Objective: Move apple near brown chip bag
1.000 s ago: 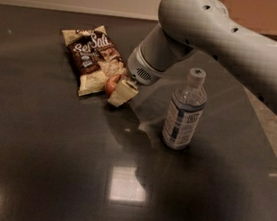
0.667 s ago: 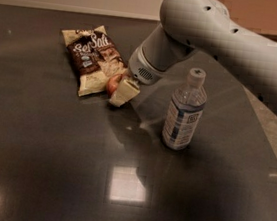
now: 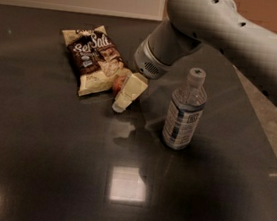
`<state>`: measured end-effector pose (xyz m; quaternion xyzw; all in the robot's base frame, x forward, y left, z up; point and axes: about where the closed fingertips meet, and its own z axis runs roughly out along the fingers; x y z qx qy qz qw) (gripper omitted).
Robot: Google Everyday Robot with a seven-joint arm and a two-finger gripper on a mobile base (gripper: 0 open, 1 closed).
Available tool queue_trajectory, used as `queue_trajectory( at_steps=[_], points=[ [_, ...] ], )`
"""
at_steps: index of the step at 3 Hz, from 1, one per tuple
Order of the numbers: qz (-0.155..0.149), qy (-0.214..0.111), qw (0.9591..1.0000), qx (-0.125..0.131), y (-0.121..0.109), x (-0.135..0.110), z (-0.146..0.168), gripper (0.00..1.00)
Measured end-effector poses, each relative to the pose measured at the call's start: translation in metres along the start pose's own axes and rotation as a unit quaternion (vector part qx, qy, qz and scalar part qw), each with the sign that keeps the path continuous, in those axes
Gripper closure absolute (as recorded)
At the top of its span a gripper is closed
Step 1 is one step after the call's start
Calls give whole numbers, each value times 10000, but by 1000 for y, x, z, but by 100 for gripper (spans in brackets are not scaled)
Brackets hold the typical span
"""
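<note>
Apple [image 3: 117, 82] tucked behind gripper [image 3: 124, 96], just beside brown chip bag [image 3: 92, 59].

The claw [image 3: 121, 99] sits hemmed between brown chip bag [image 3: 94, 59] and water bottle [image 3: 184, 113]; the near table [image 3: 45, 171] lies open.

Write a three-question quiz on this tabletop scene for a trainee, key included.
1. True or false: the clear plastic water bottle stands upright on the dark glossy table.
2. The small round red apple lies: A) right beside the lower corner of the crinkly brown chip bag; B) to the right of the bottle; C) on top of the bottle.
3. Fill in: the robot's pincer is down at the ____, left of the bottle.
Key: 1 true; 2 A; 3 apple.
</note>
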<state>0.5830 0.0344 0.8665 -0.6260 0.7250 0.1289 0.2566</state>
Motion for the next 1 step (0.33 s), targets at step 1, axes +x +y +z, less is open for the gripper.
queue_trajectory(
  at_steps=[1],
  points=[
    [-8, -1, 10000, 0, 0, -1, -1, 0]
  ],
)
